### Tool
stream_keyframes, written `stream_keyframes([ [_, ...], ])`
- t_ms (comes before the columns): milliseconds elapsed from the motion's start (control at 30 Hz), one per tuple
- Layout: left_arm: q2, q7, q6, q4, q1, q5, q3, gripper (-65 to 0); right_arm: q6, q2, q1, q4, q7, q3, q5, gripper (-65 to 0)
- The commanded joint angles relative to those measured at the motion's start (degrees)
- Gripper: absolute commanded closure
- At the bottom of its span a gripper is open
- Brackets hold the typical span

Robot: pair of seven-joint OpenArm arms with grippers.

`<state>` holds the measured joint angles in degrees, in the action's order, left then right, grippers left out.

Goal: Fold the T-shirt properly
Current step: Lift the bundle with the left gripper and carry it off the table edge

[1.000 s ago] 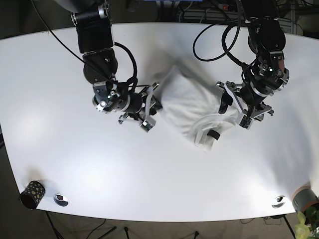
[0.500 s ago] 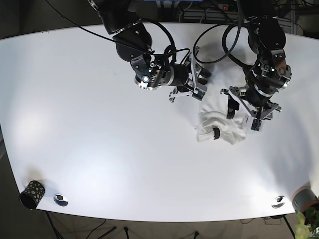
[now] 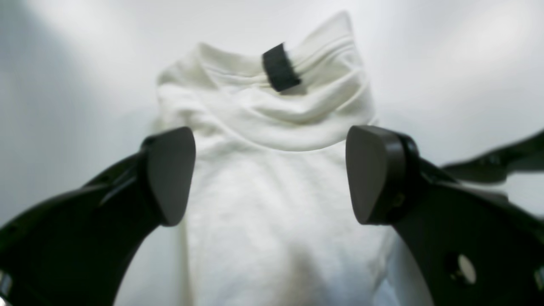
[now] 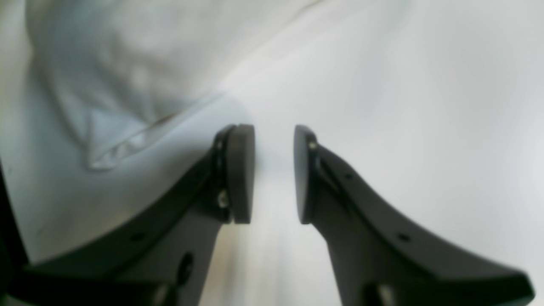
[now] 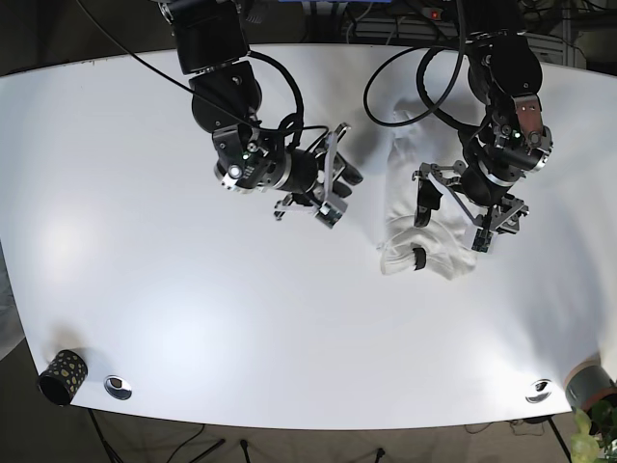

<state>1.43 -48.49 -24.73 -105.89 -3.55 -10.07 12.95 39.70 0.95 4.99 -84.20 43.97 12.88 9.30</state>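
The white T-shirt (image 5: 403, 207) lies folded into a narrow bundle right of the table's middle, with a black neck tag (image 5: 417, 258) at its near end. My left gripper (image 5: 453, 220) hovers wide open over it. In the left wrist view the T-shirt (image 3: 272, 221) fills the space under the gripper (image 3: 270, 174), the tag (image 3: 280, 67) beyond. My right gripper (image 5: 337, 190) moves just above bare table left of the shirt. In its wrist view the gripper (image 4: 274, 174) holds nothing, fingers a narrow gap apart, with a T-shirt (image 4: 127, 55) edge at upper left.
A patterned cup (image 5: 62, 376) and a metal disc (image 5: 118, 387) sit at the near left corner of the white table (image 5: 193, 309). Another disc (image 5: 538, 391) and a grey pot (image 5: 590, 384) are at the near right. Cables hang behind both arms.
The right gripper, which had carried a shirt edge over to the right, has let go and drawn back left. The left gripper stayed nearly in place over the bundle.
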Motion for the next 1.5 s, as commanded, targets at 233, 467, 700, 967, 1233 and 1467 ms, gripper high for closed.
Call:
stream_keyframes([
  [233, 0.55, 5.9, 0.16, 11.69, 0.69, -0.26, -3.32, -52.1, 0.3, -0.47, 3.31, -1.03, -1.37, -5.9, 1.12, -14.6],
  [467, 3.18, 9.5, 0.07, 21.18, 0.43, 0.09, -3.41, -52.1, 0.3, -0.82, 3.67, -1.03, -1.37, -6.77, 1.91, -14.6],
  [700, 12.85, 9.68, -0.19, 28.22, 0.78, 0.18, 2.48, -52.1, 0.3, -0.82, 3.93, -1.11, 1.79, -11.35, 6.13, -14.6],
  [967, 25.34, 9.94, -5.03, 35.07, 3.33, 0.18, 6.87, -52.2, 0.3, -0.91, 4.9, -1.29, 2.23, -11.43, 5.86, -14.6],
  [1233, 34.66, 16.53, -9.95, 55.38, 11.24, 0.53, 11.88, -52.2, 0.3, -0.91, 4.46, -3.22, 2.23, -11.17, 5.95, -14.6],
  [1467, 40.63, 23.39, -12.68, 68.3, 18.01, 0.53, 8.9, -52.2, 0.3, -0.91, 4.46, -4.02, 2.23, -11.17, 5.69, -14.4],
])
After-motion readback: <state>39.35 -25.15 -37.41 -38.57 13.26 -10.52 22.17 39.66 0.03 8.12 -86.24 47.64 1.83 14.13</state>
